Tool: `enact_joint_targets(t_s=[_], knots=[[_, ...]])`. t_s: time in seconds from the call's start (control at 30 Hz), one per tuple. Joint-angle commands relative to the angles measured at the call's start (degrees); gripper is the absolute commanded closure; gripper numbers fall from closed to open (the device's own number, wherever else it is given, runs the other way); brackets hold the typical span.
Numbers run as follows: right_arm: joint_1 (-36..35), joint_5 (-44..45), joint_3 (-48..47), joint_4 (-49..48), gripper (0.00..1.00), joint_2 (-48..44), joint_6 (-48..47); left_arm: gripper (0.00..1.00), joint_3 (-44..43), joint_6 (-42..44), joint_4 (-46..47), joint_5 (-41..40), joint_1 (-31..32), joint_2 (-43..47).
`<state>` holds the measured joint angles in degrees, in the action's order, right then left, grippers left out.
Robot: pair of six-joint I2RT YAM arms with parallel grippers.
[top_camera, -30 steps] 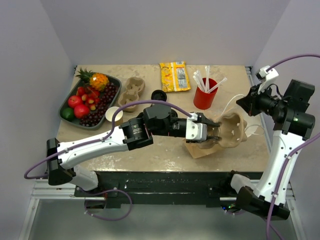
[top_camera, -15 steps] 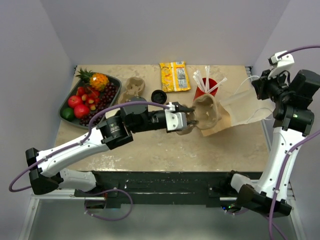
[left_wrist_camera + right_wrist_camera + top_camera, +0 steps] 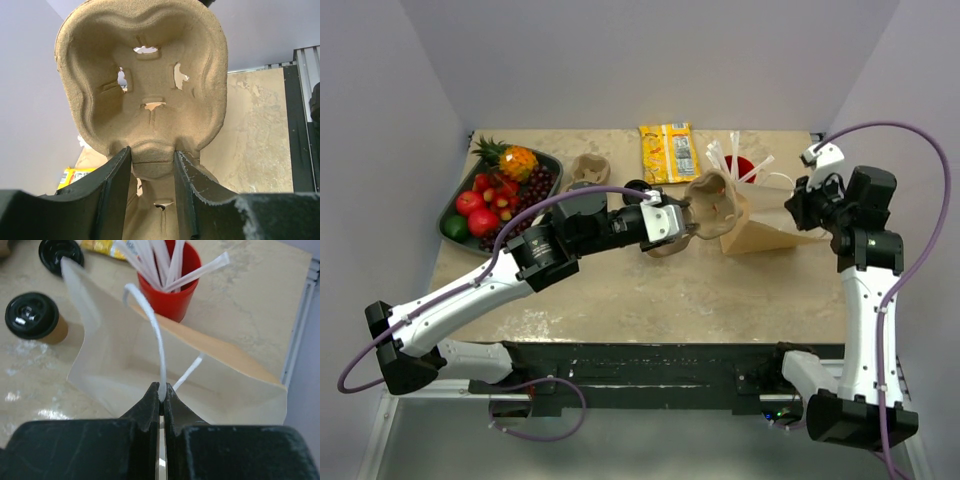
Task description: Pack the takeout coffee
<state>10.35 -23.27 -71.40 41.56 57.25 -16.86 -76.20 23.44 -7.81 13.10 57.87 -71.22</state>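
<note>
The takeout coffee (image 3: 34, 317), a brown paper cup with a black lid, stands upright on the table left of the bag; in the top view my left arm hides most of it. My left gripper (image 3: 685, 225) is shut on a moulded cardboard cup carrier (image 3: 712, 203), held on edge left of the bag; the left wrist view shows both fingers clamping its centre ridge (image 3: 151, 160). My right gripper (image 3: 161, 386) is shut on the white string handle (image 3: 150, 315) of the brown paper bag (image 3: 765, 238), which lies tipped with its opening to the right.
A red cup of wrapped straws (image 3: 738, 168) stands just behind the bag. A loose black lid (image 3: 638, 188), a second cardboard carrier (image 3: 588, 170) and a yellow packet (image 3: 668, 152) lie at the back. A fruit tray (image 3: 455, 205) sits at the far left.
My left gripper carried the cup carrier left and back. My right gripper swung the bag by its handle; the bag now lies further back, mouth rightward.
</note>
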Motion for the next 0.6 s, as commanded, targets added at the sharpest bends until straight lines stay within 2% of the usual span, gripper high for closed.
enact_joint_targets(t_s=[0.0, 0.13, 0.23, 0.37, 0.57], knots=[[-0.77, -7.91, 0.55, 13.15, 1.0, -2.06, -10.02, 1.0, 0.09, -1.47, 0.69, 2.19, -0.12, 0.12], [-0.77, -12.06, -1.54, 21.62, 1.0, -1.45, -19.06, 1.0, 0.53, -3.05, 0.35, 4.2, -0.12, -0.06], [-0.77, -15.74, -5.66, 27.51, 1.0, 0.22, -21.71, 1.0, 0.62, -3.58, 0.17, 4.82, -0.12, -0.15], [-0.68, -18.74, -9.02, 31.91, 1.0, 1.63, -22.07, 1.0, 0.44, -3.75, 1.04, 5.09, -0.12, -0.58], [-0.77, -21.12, -10.16, 33.15, 1.0, 2.07, -20.59, 1.0, 0.35, -1.57, 4.03, 5.53, 0.4, -1.03]])
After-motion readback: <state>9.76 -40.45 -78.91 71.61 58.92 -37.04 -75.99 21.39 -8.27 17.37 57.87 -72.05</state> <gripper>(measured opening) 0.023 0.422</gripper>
